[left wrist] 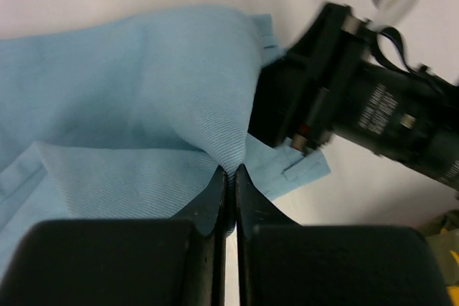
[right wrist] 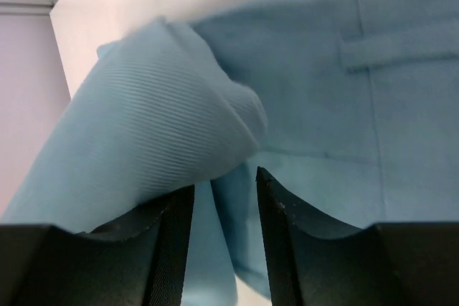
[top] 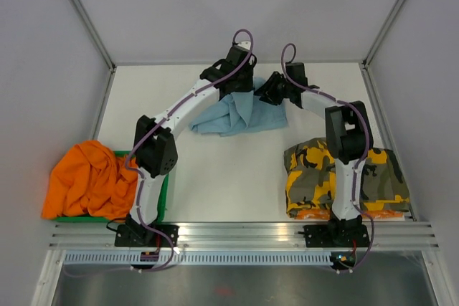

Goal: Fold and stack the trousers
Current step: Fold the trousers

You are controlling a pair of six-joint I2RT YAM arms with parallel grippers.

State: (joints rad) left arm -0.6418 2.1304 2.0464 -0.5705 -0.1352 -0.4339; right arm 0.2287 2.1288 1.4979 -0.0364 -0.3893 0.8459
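from above, i am seeing three lots of clothing on the white table (top: 222, 184): one pair of light blue trousers (top: 237, 116) lying far middle, one orange garment (top: 82, 177) spilling over one green bin (top: 165, 198) near left, and one camouflage pile (top: 315, 177) near right. pale grey walls are standing on three sides. at my left wrist, my left claw (left wrist: 231, 171) is clenching a fold of the trousers. at my right wrist, my right claw (right wrist: 224, 180) is sitting slightly parted at another fold; i cannot tell whether it is grasping.
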